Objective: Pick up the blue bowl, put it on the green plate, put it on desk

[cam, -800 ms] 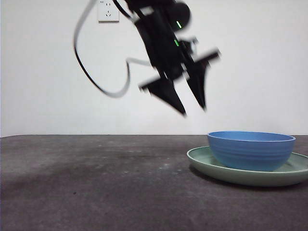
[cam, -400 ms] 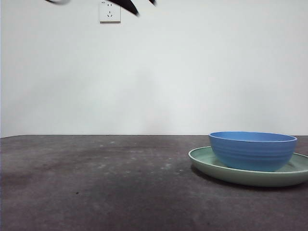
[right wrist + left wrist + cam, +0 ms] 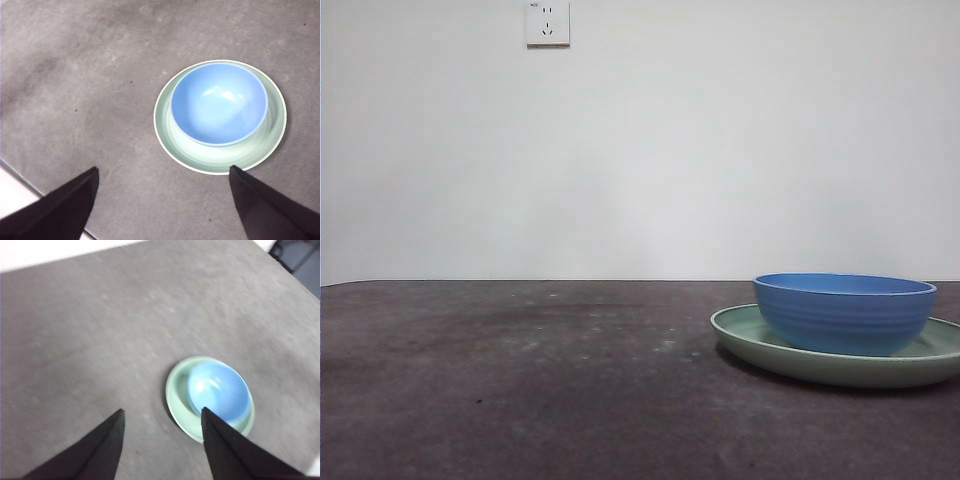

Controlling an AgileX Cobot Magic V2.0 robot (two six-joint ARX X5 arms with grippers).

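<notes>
The left pincer hangs high above the desk, jaws spread apart and gripping nothing. The right pincer is likewise wide open and empty, raised over the desk. Below both, the blue bowl sits upright inside the green plate

You have the desk, a dark grey-brown matte top, mottled with faint pale smudges. Directly on it lies only the green plate, toward three o'clock in the front view, close to the right edge of that picture. From the plate round to nine o'clock the surface carries nothing but those smudges.
</notes>
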